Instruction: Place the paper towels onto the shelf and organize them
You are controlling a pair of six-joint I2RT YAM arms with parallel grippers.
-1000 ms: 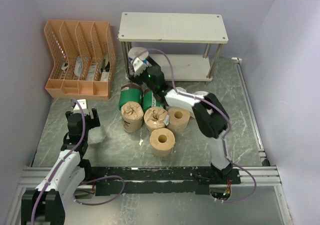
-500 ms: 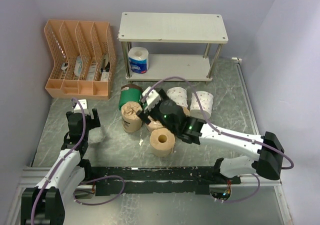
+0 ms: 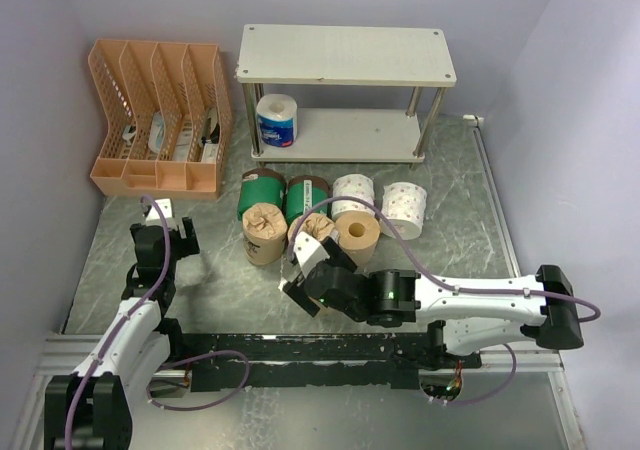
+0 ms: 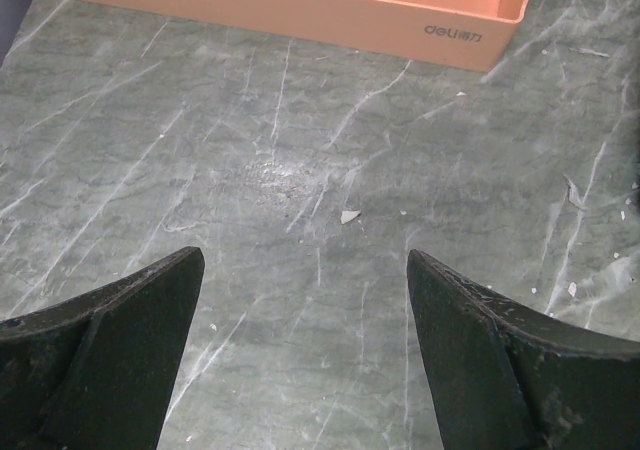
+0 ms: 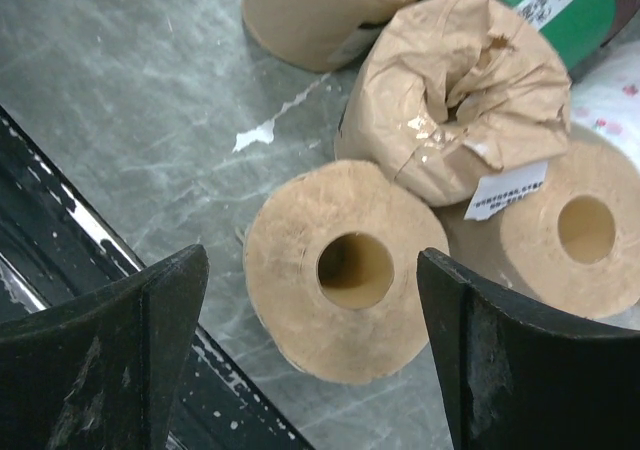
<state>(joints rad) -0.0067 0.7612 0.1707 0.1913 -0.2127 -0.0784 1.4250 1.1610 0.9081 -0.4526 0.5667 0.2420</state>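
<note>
The right jaws are standing wide apart, their fingers hanging on either side of a plain tan roll that is sitting upright on the counter with its core hole facing up; a gap is showing on each side, so nothing is being gripped. Just beyond the jaws, a brown-paper wrapped roll is leaning against that tan roll, and a second tan roll is touching it toward the right finger. Farther beyond, another brown-wrapped roll is standing near a green wrapped roll, with a second green roll beside it and two white patterned rolls lying off to the right. Well beyond the whole cluster, the shelf is standing at the back, and a blue-and-white wrapped roll is sitting upright at the left end of its lower board. The left jaws, well off to the left of the right ones, are also standing apart, their fingers hovering over bare counter, with the orange file organizer lying just beyond them.
</note>
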